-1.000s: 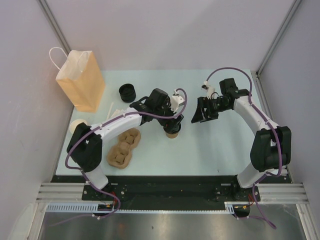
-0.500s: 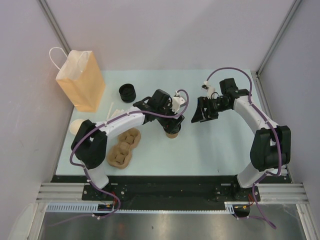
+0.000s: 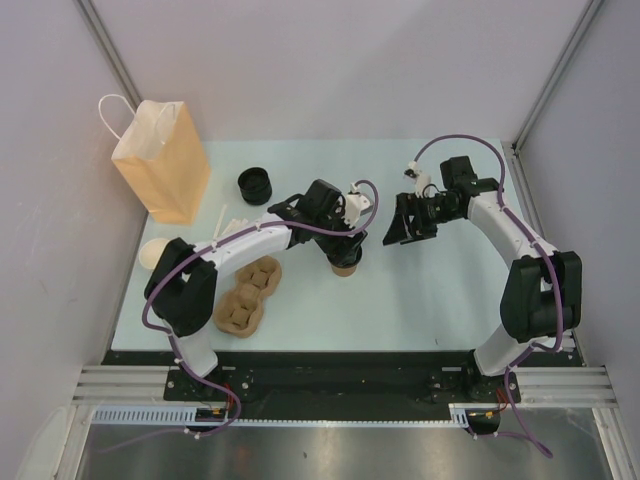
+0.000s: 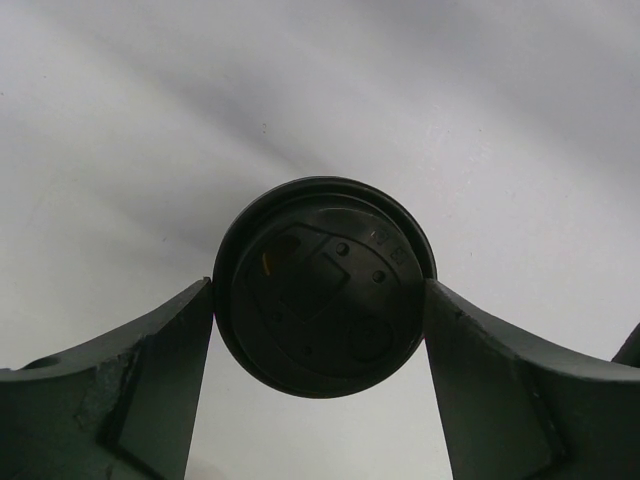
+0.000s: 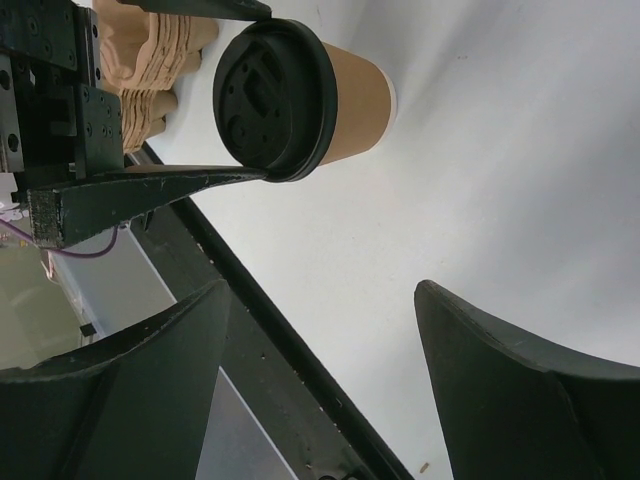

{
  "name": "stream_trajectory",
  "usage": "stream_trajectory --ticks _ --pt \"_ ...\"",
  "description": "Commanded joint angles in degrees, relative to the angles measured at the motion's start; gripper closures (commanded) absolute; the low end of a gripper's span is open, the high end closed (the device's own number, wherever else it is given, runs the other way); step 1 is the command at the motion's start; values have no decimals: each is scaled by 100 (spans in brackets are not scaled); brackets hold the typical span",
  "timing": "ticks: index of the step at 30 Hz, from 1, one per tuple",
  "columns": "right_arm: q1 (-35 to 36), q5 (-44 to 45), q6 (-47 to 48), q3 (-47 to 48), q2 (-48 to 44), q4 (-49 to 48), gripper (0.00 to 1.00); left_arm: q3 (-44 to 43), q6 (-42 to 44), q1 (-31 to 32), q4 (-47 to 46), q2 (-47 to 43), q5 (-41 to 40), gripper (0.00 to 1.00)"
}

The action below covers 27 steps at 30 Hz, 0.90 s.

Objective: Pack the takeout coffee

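**Top view.** The takeout coffee point(image 3: 346, 267) stands upright about the middle of the table point(image 3: 450, 300), a little toward the near edge. The left gripper point(image 3: 345, 252) is directly over it and covers the lid. The right gripper point(image 3: 405, 234) hangs just to the right of the cup, apart from it and holding nothing. A cardboard cup carrier point(image 3: 248, 295) lies left of the cup, nearer the near edge. A paper bag point(image 3: 160, 160) stands upright at the far left corner, with a stack of black lids point(image 3: 254, 184) between it and the left arm. A lidless tan cup point(image 3: 152, 252) sits at the left edge.

**Left wrist view.** The black lid fills the gap between the two fingers point(image 4: 165, 360). Each finger meets the lid's rim, one on either side, so this hand is clamped on the cup at the lid.

**Right wrist view.** The cup shows its brown paper wall and black lid, standing on the pale surface. The left arm's fingers point(image 5: 150, 195) bracket the lid and touch its rim. The carrier is partly visible behind them. The right hand's own fingers point(image 5: 530, 390) stand wide apart with only bare table between them.
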<state>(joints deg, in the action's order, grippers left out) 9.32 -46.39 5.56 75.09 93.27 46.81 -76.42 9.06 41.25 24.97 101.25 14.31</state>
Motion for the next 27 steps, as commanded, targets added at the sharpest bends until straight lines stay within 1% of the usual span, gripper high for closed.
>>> stream_trajectory --ticks 1,6,12,16,18,21,27 --pt "-53 -125 -64 111 50 -93 20 -198 43 32 -54 -9 -121 24" --pt "-71 -125 -64 111 42 -110 20 -215 78 32 -27 -79 -174 33" --pt "-88 -133 -82 111 42 -119 20 -382 96 -82 -10 -211 -218 40" --pt "-106 -151 -99 111 59 -137 20 -645 78 -424 104 -115 -139 43" --pt "-123 -160 -108 111 68 -154 20 -803 105 -548 139 -45 -139 44" --pt "-124 -177 -134 111 68 -198 20 -1067 166 -907 166 105 -121 45" --pt "-132 -195 -161 111 95 -225 20 -1928 123 -1566 306 746 -77 45"
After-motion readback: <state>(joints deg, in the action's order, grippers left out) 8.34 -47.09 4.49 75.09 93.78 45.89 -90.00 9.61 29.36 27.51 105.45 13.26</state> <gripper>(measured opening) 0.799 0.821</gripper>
